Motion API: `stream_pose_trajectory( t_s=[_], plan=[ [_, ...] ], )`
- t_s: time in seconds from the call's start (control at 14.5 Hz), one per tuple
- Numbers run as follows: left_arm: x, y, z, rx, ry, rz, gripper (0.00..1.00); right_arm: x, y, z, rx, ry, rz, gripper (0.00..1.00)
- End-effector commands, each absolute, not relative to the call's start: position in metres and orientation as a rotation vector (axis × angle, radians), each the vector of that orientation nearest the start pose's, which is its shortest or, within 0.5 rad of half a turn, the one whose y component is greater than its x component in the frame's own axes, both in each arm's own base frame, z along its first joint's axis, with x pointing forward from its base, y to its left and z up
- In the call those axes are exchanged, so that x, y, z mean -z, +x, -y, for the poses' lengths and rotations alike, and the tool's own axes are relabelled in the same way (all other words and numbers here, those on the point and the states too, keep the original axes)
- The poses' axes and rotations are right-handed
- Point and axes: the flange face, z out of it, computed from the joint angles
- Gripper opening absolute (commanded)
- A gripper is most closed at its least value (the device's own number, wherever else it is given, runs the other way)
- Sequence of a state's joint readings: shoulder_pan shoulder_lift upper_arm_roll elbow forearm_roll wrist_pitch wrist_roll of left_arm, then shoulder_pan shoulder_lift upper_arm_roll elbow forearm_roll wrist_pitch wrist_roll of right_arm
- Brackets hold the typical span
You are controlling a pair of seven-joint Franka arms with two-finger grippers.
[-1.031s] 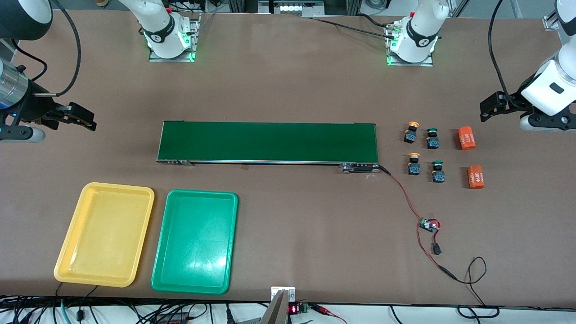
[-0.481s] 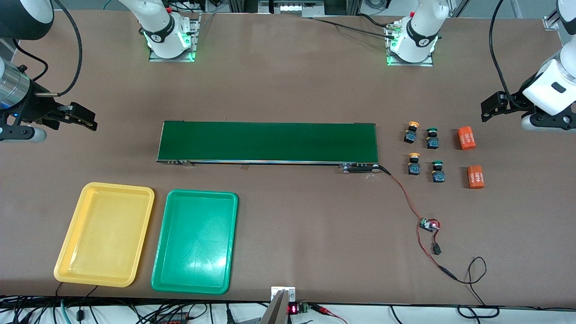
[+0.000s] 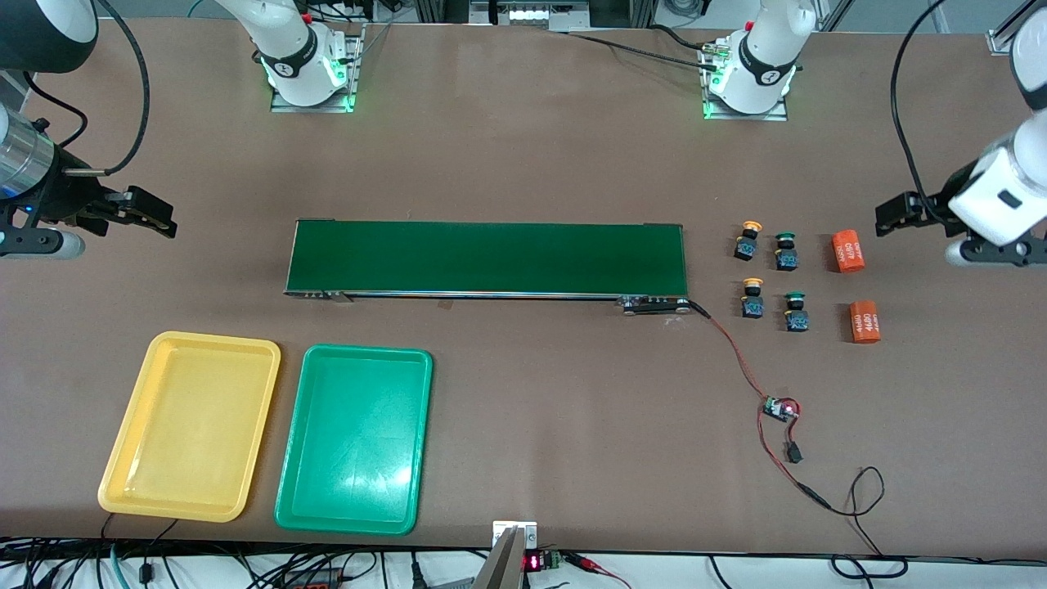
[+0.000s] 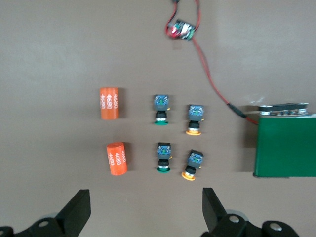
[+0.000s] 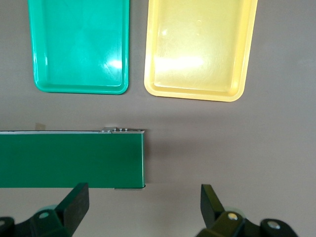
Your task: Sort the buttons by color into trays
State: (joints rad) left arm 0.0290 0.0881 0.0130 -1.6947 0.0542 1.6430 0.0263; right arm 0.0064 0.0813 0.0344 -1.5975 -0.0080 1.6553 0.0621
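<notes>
brown table point(image 3: 523, 164) | buttons point(image 4: 175, 140) apart from spread left pincer point(image 4: 143, 210)

Everything is placed off the conveyor belt point(image 3: 487, 258): buttons point(image 3: 769, 276) just beside its left-arm end, trays point(image 3: 270, 429) nearer the camera.

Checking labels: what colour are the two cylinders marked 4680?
Orange cylinders, clearest in the left wrist view.

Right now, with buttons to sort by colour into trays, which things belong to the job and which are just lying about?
Belonging:
yellow-capped buttons
green-capped buttons
yellow tray
green tray

Lying about:
orange cylinders
conveyor belt
small wired circuit board
</notes>
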Motion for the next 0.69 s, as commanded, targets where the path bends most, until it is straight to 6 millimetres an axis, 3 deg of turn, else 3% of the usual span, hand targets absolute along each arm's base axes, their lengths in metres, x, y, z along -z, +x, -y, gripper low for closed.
stream_pose_trajectory(
  t_s=[0.0,0.34,0.62],
  plan=[
    [-0.481,0.595,-0.054,-0.331,-3.082,-0.01,1.0,-0.576,0.584,-0.022,-0.03,-3.161,-0.021,1.0],
    [-0.396,0.625,-0.104,-0.288,-3.075,-0.272,1.0,-0.576,0.584,-0.022,-0.032,-3.159,-0.022,1.0],
    [-0.333,0.612,-0.127,-0.179,-3.072,-0.248,1.0,-0.576,0.584,-0.022,-0.028,-3.159,-0.022,1.0]
  ],
)
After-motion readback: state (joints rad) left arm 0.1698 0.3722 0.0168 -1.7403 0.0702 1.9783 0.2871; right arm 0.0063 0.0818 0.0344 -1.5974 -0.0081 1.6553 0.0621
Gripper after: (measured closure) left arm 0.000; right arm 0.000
